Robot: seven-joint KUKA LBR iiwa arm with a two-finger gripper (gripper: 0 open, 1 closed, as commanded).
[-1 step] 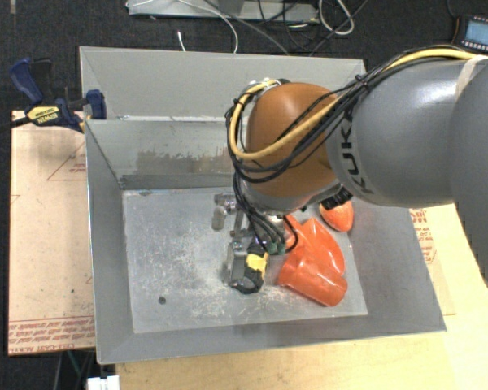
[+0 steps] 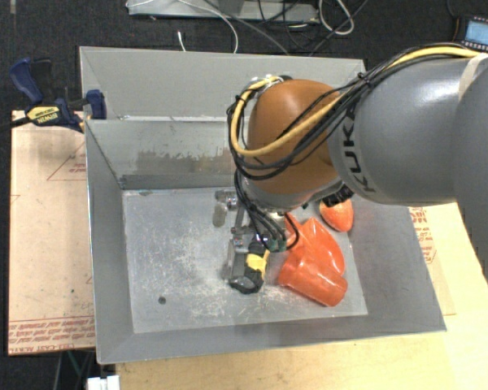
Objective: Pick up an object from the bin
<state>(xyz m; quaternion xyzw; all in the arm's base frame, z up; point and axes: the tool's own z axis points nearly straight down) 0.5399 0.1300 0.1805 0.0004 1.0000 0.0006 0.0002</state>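
The grey metal bin (image 2: 171, 246) takes up most of the scene, its floor scuffed and largely bare on the left half. Over its right side reaches the grey arm (image 2: 415, 128), coming in from the right and bending down into the bin, with the rounded orange-brown wrist cover (image 2: 289, 136) and its looped cables sitting above the middle of the floor.

Of the loose things, the biggest is an orange cup-shaped piece (image 2: 313, 265) lying on its side at the right of the floor, its wide mouth turned toward the front wall. Just left of it, low and close to the floor near the bin's centre, is the gripper (image 2: 244, 281). Its lower end is a dark block with a yellow patch, and I cannot tell whether the gripper is open or closed, nor whether that dark block is its own body or something caught in it (the wrist hides most of it from above). A smaller orange lump (image 2: 338, 214) lies behind the cup, partly under the arm, and a tiny dark speck (image 2: 162, 301) sits alone at the front left.

As for progress, I judge the descent into the bin to be done, while a secured grasp is unconfirmed and nothing is clearly lifted off the floor; closing on a thing and raising it clear of the bin remain
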